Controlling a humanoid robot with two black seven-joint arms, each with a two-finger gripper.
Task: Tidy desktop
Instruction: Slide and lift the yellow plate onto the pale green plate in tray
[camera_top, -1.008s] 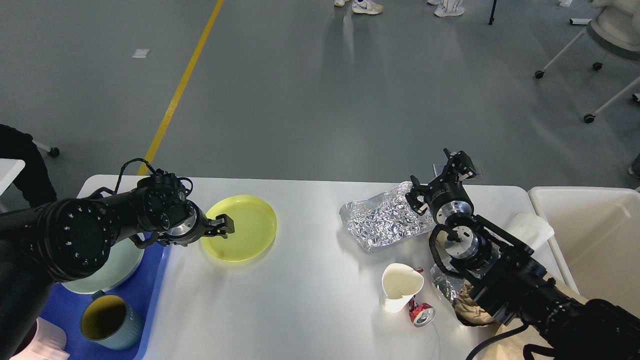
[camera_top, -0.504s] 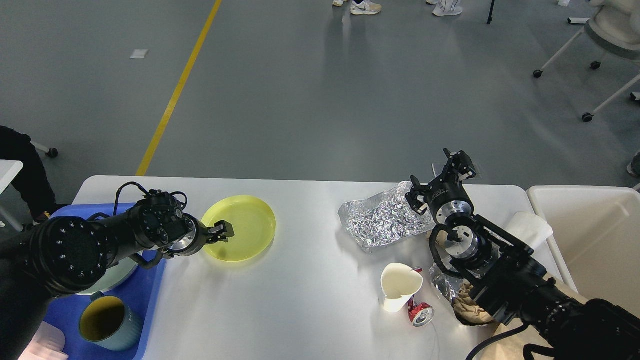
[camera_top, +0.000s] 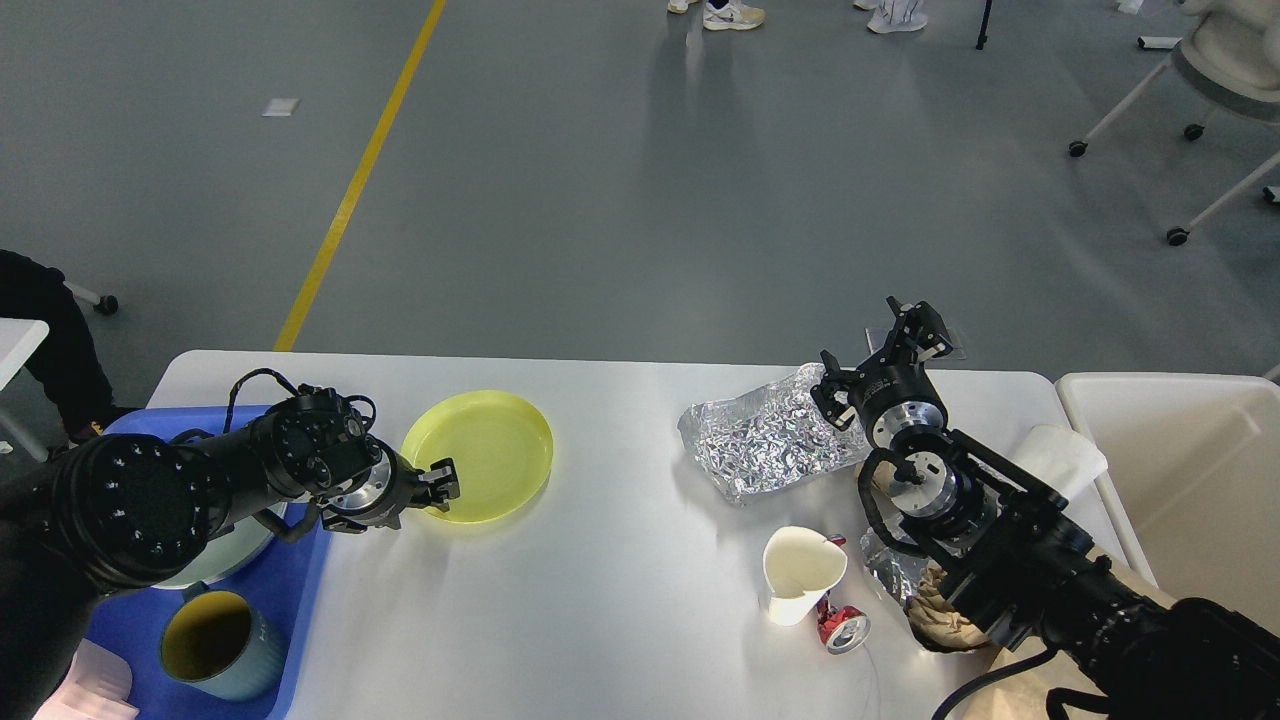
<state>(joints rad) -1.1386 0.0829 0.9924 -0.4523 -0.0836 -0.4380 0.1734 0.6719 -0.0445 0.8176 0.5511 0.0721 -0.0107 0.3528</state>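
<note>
The left gripper (camera_top: 443, 489) has slid back to the yellow plate's (camera_top: 490, 450) near rim, jaws seemingly clenched on it, ready to drag it off the tabletop (camera_top: 600, 600). Right gripper (camera_top: 885, 352) unmoved, jaws released.

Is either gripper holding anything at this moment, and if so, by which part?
The left gripper sits at the near-left rim of the yellow plate; a grip cannot be confirmed. The right gripper is open and holds nothing.

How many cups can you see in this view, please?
3: a blue mug and a partly hidden pink cup on the blue tray at near left, and a white paper cup on the desktop. Others may be hidden.
</note>
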